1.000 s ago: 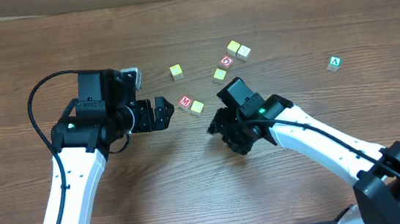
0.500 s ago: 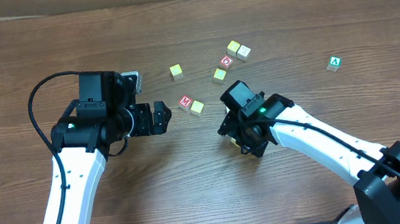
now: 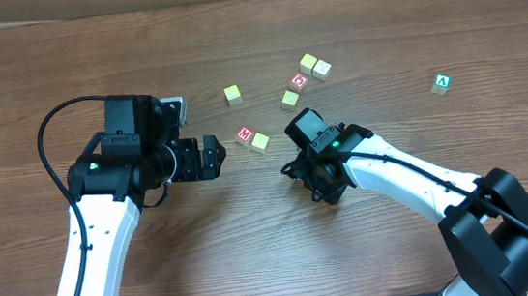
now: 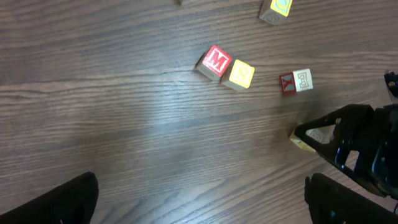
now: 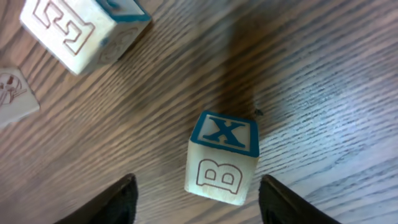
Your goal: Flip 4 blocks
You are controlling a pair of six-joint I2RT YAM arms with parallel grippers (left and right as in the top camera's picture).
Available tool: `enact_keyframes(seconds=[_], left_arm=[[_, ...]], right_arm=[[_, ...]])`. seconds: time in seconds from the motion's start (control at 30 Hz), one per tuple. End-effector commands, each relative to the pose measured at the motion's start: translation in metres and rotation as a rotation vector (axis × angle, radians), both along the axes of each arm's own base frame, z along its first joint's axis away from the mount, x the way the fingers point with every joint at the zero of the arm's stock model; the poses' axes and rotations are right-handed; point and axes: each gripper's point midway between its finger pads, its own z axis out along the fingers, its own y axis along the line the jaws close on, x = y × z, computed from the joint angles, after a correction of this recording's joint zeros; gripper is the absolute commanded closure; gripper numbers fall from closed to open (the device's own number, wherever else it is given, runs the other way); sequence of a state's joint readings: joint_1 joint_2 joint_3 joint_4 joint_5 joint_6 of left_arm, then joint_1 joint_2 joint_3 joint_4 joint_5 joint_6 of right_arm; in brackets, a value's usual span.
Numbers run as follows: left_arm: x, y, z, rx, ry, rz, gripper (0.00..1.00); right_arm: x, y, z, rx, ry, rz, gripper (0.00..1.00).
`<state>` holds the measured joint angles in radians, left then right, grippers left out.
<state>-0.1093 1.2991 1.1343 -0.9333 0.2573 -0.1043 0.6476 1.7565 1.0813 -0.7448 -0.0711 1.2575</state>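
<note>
entry one, left gripper [image 3: 218, 154]: i logged its jaws spread as wide as they go, nothing between them, poised over bare wooden table [image 3: 137, 44] just left of the nearest pair of cubes. entry two, right gripper [image 5: 197, 180]: jaws partly parted, straddling the cream x block [image 5: 222, 134] with a strip of table showing on either side, so i counted nothing gripped. that block sat on the table, blue x face toward the wrist camera, outlined b on its side; from overhead the arm hid it. entry three, red m block [image 3: 244, 134] and yellow s block [image 3: 260, 141]: touching each other, between the two grippers. entry four, cream e block [image 4: 301, 79]: red y face on its side, near the right fingers [image 4: 336, 127] but apart from them. entry five, red o block [image 3: 298, 81] and green a block [image 3: 442, 82]: farther back, the latter well off to the right.
</note>
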Motion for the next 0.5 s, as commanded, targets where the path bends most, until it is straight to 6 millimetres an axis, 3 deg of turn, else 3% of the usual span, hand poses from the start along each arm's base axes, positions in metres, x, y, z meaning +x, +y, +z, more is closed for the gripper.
enact_keyframes(seconds=[0.0, 0.3, 0.47], left_arm=[[0.0029, 0.002, 0.0039, 0.011, -0.011, -0.006, 0.0], [0.0013, 0.0021, 0.0031, 0.011, -0.004, -0.007, 0.0], [-0.0006, 0.0023, 0.0021, 0.012, 0.005, -0.007, 0.0]], right_arm=[[0.0064, 0.0003, -0.0012, 0.004, 0.007, -0.072, 0.42], [0.0067, -0.0038, -0.009, -0.025, 0.016, -0.093, 0.47], [0.0073, -0.0059, -0.0092, -0.035, 0.012, -0.092, 0.64]])
